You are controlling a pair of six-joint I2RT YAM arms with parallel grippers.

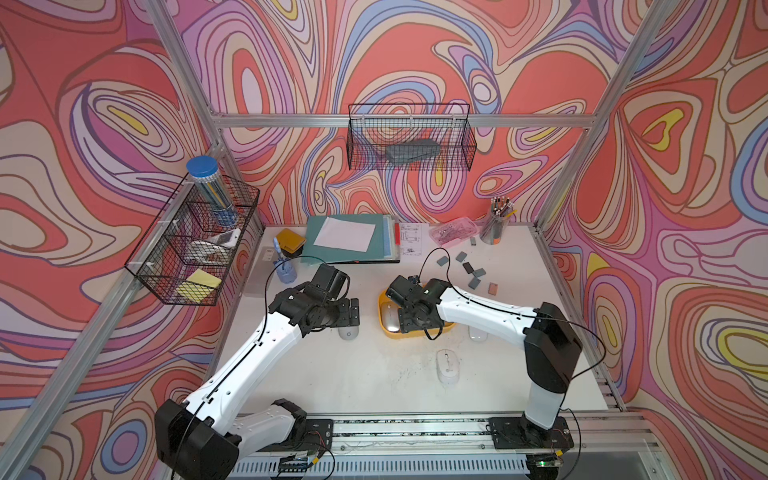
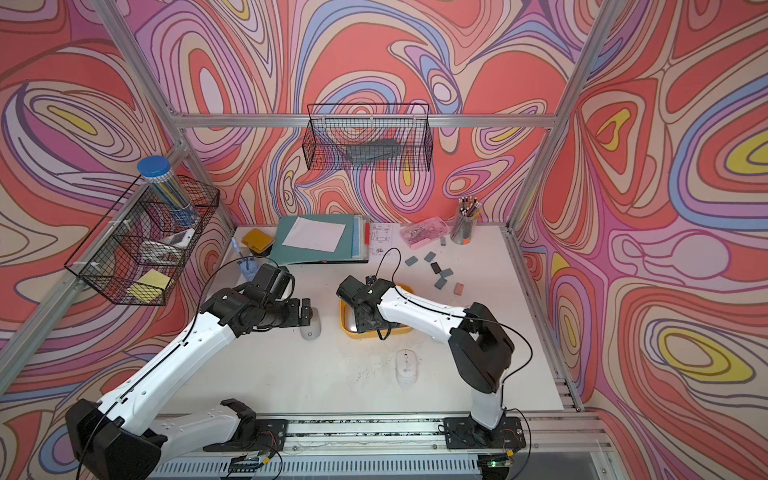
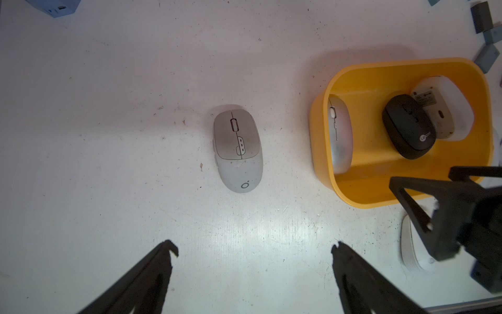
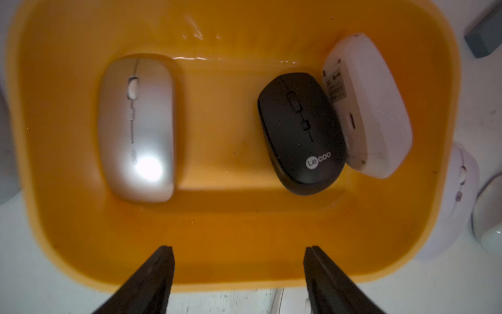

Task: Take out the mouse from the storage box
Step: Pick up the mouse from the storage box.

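1. The right gripper (image 4: 239,250) sits closest to the lens. Its black fingers are spread apart with nothing between them, hanging over the near rim of the storage box (image 4: 70,217). They don't touch anything I can see.
2. The box is the yellow tray around mid-table, right under that wrist. There are three mice inside, and none is out yet.
3. The silver mouse (image 4: 138,130) lies flat near one short end. Its long axis runs across the box's short way, with the scroll-wheel end aimed at the wall opposite the fingers.
4. The black mouse (image 4: 301,133) is toward the other end. It has roughly the same heading, just skewed a bit, with the logo end nearer the fingers.
5. The white mouse (image 4: 372,108) is tipped up with its underside label showing. It leans on the black one, right beside the end wall.
6. A top view shows three more out on the table (image 1: 353,386). The grey-white mouse (image 1: 348,332) is just left of the box, the front mouse (image 1: 446,365) is before it, and the half-hidden mouse (image 1: 477,332) is under the right arm.
7. The left gripper (image 3: 254,246) is spread wide and empty, hanging over bare table near the grey-white mouse without touching it.
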